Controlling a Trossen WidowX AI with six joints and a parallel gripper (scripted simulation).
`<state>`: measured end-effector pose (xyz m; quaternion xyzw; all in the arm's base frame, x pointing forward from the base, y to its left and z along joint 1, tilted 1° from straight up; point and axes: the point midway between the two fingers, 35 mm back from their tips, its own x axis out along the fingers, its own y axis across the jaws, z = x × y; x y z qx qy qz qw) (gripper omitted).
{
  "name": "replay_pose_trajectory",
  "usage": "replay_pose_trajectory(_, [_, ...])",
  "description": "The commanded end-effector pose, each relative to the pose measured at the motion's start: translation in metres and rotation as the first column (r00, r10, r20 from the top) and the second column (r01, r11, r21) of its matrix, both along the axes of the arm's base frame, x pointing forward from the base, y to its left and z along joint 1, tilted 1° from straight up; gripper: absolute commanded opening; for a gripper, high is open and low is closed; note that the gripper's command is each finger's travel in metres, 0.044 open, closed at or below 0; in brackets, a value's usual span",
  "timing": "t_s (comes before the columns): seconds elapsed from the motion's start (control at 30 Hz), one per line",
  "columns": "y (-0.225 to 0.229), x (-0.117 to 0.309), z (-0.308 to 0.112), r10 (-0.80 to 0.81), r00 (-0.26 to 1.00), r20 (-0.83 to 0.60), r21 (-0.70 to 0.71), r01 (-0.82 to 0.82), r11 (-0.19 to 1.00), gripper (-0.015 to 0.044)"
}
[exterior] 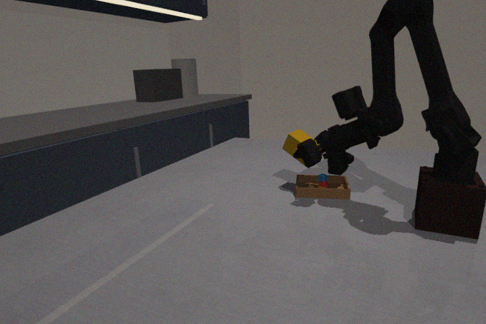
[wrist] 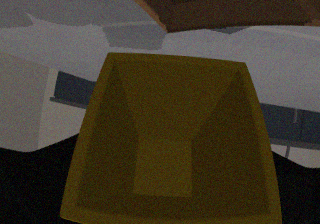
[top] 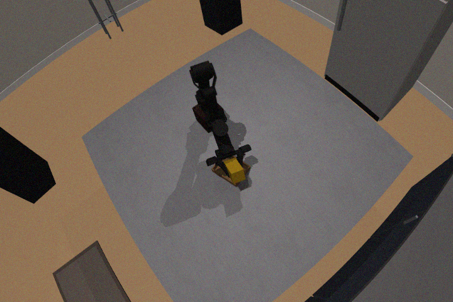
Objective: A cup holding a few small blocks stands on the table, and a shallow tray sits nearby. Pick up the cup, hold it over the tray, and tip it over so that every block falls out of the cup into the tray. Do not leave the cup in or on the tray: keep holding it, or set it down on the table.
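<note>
Your tray: cut off at twelve o'clock in wrist view; middle hidden under cup from top. Arm's elbow cropped at one o'clock, exterior.

The cup in my claw looks like matt, smooth plastic. Right of centre in the exterior view, the tray looks like plain wood, unglossed. My arm has a dull, dark finish. The tabletop looks matt, faintly mottled like stone.
</note>
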<state>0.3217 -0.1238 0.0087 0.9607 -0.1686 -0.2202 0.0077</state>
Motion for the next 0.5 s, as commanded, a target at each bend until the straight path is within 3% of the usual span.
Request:
replay_pose_trajectory(0.0, [0.0002, -0.0018, -0.0004, -0.006, 1.0, 0.021, -0.004, 0.006, 1.0, 0.0])
replay_pose_trajectory(0.47, [0.0019, -0.0062, 0.0044, -0.005, 0.996, 0.087, -0.03, 0.008, 1.0, 0.0])
